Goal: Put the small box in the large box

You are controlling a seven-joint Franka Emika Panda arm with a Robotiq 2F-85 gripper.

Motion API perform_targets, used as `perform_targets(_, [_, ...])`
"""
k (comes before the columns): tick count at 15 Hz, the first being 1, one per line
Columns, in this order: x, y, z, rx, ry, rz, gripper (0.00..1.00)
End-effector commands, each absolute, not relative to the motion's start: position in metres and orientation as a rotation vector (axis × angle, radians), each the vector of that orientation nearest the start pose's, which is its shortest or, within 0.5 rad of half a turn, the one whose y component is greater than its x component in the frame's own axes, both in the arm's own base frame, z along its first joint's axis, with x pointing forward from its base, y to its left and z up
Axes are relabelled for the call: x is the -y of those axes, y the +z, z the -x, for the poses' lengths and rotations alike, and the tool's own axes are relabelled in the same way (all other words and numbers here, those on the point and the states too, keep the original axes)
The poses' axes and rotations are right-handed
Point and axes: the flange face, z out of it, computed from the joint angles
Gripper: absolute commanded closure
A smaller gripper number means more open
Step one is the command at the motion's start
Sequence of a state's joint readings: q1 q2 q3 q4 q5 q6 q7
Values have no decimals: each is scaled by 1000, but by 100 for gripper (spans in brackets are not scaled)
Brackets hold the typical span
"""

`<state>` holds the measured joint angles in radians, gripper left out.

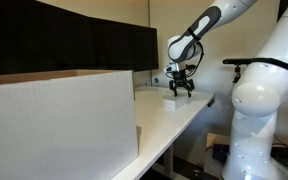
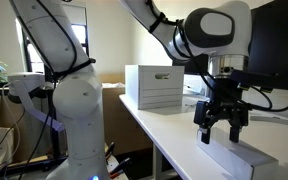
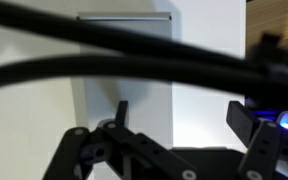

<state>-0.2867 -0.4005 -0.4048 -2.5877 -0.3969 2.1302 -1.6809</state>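
Note:
The small box [image 1: 176,100] is a flat white box lying on the white table; it also shows in an exterior view [image 2: 240,160]. My gripper [image 1: 180,86] hangs open just above it with nothing held, as both exterior views show [image 2: 221,128]. In the wrist view the small box [image 3: 139,100] lies below and toward the left finger of the open gripper [image 3: 181,118], partly hidden by black cables. The large box [image 1: 59,125], white with brownish top edges, stands at the other end of the table, well away from the gripper; it also shows in an exterior view [image 2: 154,88].
The white table [image 1: 184,122] has its front edge next to the robot's white base [image 1: 264,100]. Black monitors [image 1: 84,45] stand along the back of the table. A monitor [image 2: 279,40] is close behind the gripper.

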Motion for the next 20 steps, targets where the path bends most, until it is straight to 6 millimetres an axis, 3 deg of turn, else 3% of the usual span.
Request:
perform_targets(1, [262, 387, -300, 1916, 238, 2569, 0])
perform_targets(6, [268, 393, -299, 1917, 175, 2638, 0])
perform_targets(11, [259, 379, -314, 1956, 154, 2618, 0])
perform_targets(20, [263, 358, -323, 1958, 168, 2581, 0])
